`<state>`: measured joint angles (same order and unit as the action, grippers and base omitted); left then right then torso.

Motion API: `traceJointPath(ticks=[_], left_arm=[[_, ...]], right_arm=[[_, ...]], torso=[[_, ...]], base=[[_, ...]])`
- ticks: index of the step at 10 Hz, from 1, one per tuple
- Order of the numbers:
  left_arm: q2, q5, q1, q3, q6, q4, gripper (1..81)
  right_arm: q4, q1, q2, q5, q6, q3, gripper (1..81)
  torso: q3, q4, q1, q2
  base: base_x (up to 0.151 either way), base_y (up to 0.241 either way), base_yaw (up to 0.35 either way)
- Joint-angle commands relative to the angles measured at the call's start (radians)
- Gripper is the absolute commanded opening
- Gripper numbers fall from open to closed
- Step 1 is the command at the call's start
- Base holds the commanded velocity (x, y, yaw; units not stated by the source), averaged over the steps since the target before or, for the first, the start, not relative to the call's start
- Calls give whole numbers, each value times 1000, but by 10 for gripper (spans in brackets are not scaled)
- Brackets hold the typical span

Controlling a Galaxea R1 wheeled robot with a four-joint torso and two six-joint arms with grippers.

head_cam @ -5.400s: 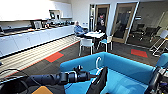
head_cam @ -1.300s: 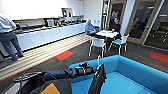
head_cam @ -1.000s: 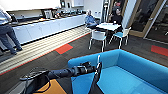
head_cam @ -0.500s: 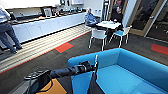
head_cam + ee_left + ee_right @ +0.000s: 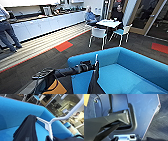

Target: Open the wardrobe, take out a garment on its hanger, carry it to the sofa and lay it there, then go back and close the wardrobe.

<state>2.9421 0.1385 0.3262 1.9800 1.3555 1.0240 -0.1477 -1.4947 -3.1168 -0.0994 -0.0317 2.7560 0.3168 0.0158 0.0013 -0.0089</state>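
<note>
Blue sofa (image 5: 140, 62) sits on dark carpet (image 5: 75, 53), its seat smooth and bare toward the right end. Near its left corner, the black garment (image 5: 93, 80) hangs over the seat's front edge from a white hanger (image 5: 96, 59).

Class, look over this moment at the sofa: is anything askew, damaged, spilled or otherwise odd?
Nothing stands out. The black garment hangs limp on its white hanger from the left arm, in front of the blue sofa. No spill or damage shows on the carpet.
</note>
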Motion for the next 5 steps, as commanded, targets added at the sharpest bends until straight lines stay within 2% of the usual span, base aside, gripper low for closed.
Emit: traceJointPath(ticks=[1, 4, 5], left_arm=[[3, 29, -163, -4, -9, 51, 10], [-24, 42, -154, 3, -9, 64, 10], [-36, 44, -154, 9, -7, 64, 10]], right_arm=[[5, 7, -16, 69, -8, -10, 811], [5, 7, -16, 64, -8, -10, 811], [5, 7, -16, 64, -8, -10, 811]], torso=[[72, 0, 0, 0], [159, 0, 1, 0], [111, 0, 1, 0]], base=[[0, 0, 0], [0, 0, 0], [0, 0, 0]])
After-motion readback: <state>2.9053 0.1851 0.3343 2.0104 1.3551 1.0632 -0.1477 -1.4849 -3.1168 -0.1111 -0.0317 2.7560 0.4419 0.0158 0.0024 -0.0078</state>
